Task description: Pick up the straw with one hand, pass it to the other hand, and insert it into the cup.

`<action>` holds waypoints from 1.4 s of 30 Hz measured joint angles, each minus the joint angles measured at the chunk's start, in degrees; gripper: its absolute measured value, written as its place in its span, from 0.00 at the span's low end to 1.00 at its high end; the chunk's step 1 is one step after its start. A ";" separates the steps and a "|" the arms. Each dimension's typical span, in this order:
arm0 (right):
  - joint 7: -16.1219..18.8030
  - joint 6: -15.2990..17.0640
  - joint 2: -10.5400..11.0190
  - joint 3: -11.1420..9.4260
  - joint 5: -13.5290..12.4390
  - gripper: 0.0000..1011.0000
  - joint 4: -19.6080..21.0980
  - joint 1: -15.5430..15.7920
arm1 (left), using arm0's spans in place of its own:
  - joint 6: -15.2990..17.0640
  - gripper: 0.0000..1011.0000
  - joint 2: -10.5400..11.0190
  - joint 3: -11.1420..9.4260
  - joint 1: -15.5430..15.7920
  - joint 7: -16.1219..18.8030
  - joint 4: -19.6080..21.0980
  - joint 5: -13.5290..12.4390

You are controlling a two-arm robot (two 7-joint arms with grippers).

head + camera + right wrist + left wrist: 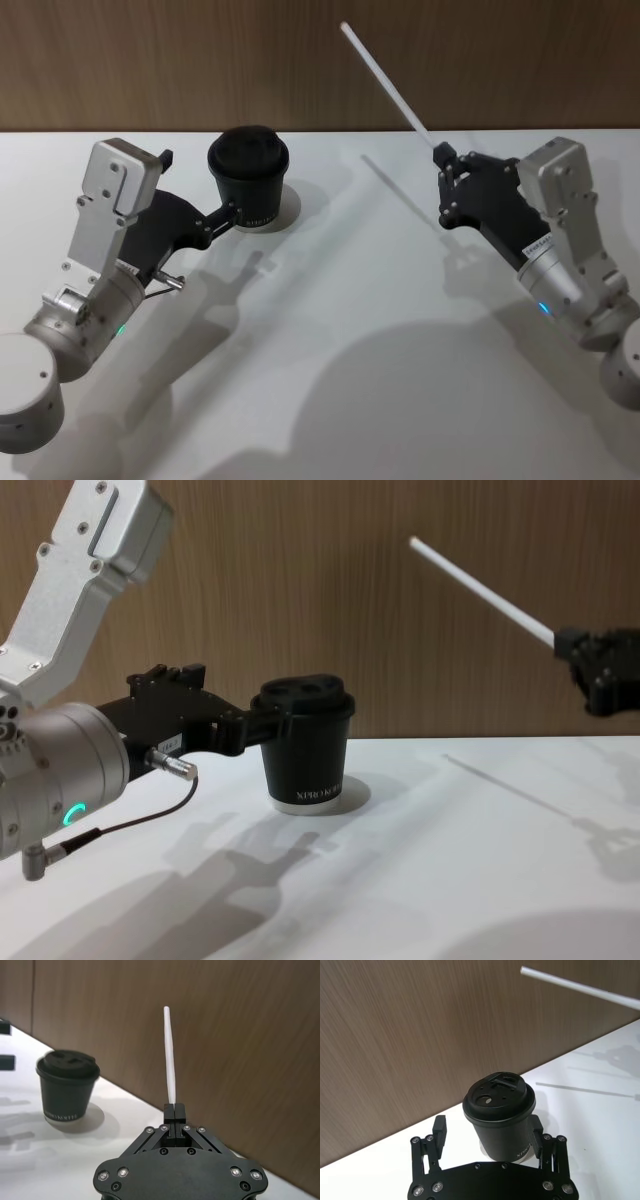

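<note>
Right claw (440, 156) pinching straw (386, 80) by its lower end, left claw (488, 1126) spread astride cup (500, 1110) near counter's (350, 330) far edge.

The straw (580, 987) runs off the side of the left wrist view, so its far end is cut off. There, the bottom of the cup (502, 1125) hides behind the left gripper (487, 1132). The chest view's edge cuts the right gripper (572, 643), which hides the straw's low end.
</note>
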State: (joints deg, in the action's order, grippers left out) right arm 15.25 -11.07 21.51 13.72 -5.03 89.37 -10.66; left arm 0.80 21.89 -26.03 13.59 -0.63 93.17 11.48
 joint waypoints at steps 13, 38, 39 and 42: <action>7.48 -9.50 1.90 0.73 -3.24 0.00 0.93 -1.78 | 0.00 0.99 0.00 0.00 0.00 0.00 0.00 0.00; 16.58 -16.93 2.76 3.11 -10.22 0.00 1.26 -5.11 | 0.00 0.99 0.06 0.18 -0.01 -0.40 0.19 0.18; 16.66 -16.97 2.75 3.14 -10.27 0.00 1.28 -5.13 | 0.00 0.99 0.13 0.31 -0.01 -0.78 0.32 0.45; 16.87 -17.12 2.71 3.21 -10.49 0.00 1.32 -5.25 | 0.03 0.99 0.43 0.70 0.02 -1.99 0.78 1.46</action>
State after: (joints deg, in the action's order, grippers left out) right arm 32.12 -28.20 24.22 16.93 -15.52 90.69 -15.91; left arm 0.82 22.32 -25.32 13.61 -2.62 93.95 12.95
